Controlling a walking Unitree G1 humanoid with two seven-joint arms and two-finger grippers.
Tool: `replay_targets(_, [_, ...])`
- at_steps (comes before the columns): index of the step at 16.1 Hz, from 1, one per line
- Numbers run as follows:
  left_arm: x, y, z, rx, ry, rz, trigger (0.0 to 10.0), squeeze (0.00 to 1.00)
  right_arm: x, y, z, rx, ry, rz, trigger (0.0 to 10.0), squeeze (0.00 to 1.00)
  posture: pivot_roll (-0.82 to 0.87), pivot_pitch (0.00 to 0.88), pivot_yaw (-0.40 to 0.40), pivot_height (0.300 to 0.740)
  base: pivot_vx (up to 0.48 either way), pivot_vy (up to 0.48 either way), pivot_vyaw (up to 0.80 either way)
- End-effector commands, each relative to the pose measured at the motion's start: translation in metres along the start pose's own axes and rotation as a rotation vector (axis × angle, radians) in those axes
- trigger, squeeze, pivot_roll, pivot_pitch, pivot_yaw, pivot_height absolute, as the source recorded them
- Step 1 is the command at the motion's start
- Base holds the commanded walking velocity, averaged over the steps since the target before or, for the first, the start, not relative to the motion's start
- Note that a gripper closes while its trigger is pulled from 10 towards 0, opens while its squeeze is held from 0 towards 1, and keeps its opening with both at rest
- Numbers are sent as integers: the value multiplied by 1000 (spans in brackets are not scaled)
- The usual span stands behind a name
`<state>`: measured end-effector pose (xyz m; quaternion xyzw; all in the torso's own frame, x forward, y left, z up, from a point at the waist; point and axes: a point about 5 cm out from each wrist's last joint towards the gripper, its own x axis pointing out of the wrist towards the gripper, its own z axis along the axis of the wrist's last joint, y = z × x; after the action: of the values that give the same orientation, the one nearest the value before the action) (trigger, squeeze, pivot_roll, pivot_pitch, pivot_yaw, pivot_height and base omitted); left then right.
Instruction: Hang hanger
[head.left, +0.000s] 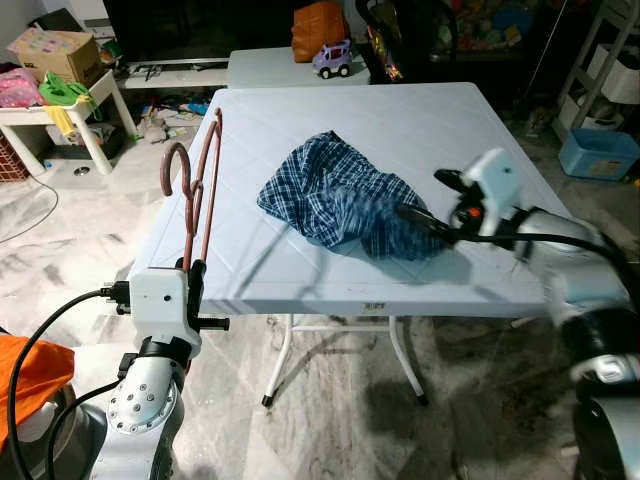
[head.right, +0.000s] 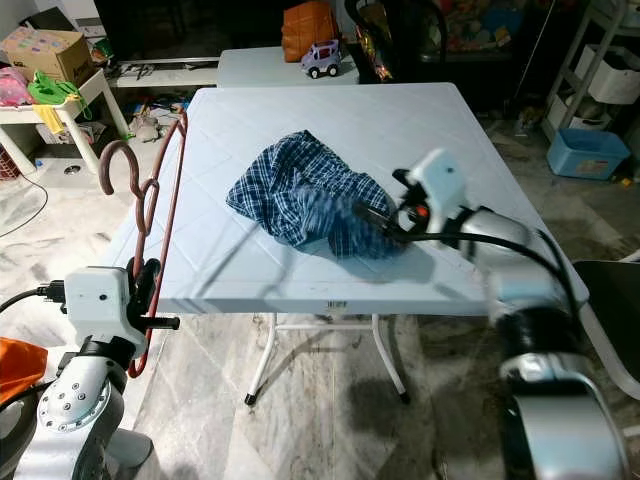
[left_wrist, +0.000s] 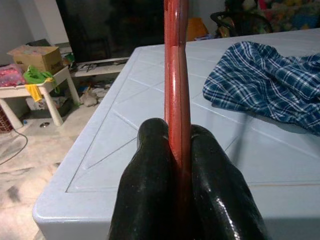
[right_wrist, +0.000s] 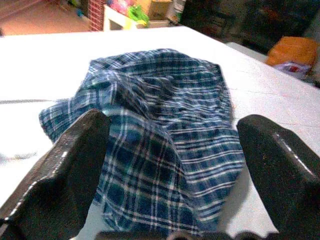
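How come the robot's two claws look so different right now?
The left claw is shut tight on the red hanger, held upright beside the table; the right claw is wide open and holds nothing. The left claw is off the table's edge; the right claw reaches over the table to the blue checked cloth. Both have two black fingers.

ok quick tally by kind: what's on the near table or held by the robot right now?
Hangers: 1, the brown-red hanger, clamped in the left gripper
Garments: 1, the blue plaid garment, crumpled on the white table, the open right gripper at its near edge
Total: 2
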<state>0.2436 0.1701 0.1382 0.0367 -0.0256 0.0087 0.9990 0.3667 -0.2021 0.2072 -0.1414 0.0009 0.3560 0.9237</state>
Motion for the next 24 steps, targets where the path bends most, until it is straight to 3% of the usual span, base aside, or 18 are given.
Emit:
replay_targets(1, [-1, -2, 4, 11, -19, -21, 10000, 0, -8, -3, 9, 39, -41, 17, 10000, 0, 5, 48, 38, 740, 0, 0, 0])
replay_targets(4, [-4, -2, 7, 22, -37, -9, 10000, 0, -11, -1, 6, 101, -77, -77, 10000, 0, -1, 55, 35, 740, 0, 0, 0])
replay_targets(5, [-4, -4, 6, 19, -34, -9, 10000, 0, -8, 7, 3, 176, -98, -132, 10000, 0, -5, 57, 34, 740, 0, 0, 0])
replay_targets(6, [-2, -8, 4, 7, -15, -14, 10000, 0, 2, 23, -4, 314, -140, -211, 10000, 0, -6, 58, 33, 740, 0, 0, 0])
replay_targets(10, [1, -12, 6, 6, -11, -18, 10000, 0, 17, 64, -8, 432, -171, -281, 10000, 0, -9, 66, 38, 740, 0, 0, 0])
replay_targets(12, [2, -14, 4, 17, 0, -14, 10000, 0, 24, 77, -5, 512, -186, -297, 10000, 0, -12, 68, 41, 740, 0, 0, 0])
replay_targets(14, [4, -16, 5, 11, -2, -23, 10000, 0, 28, 86, -1, 500, -184, -288, 10000, 0, -11, 71, 43, 740, 0, 0, 0])
replay_targets(24, [3, -15, 3, 21, 19, -29, 10000, 0, 25, 83, 2, 496, -179, -321, 10000, 0, -8, 80, 47, 740, -228, 0, 0])
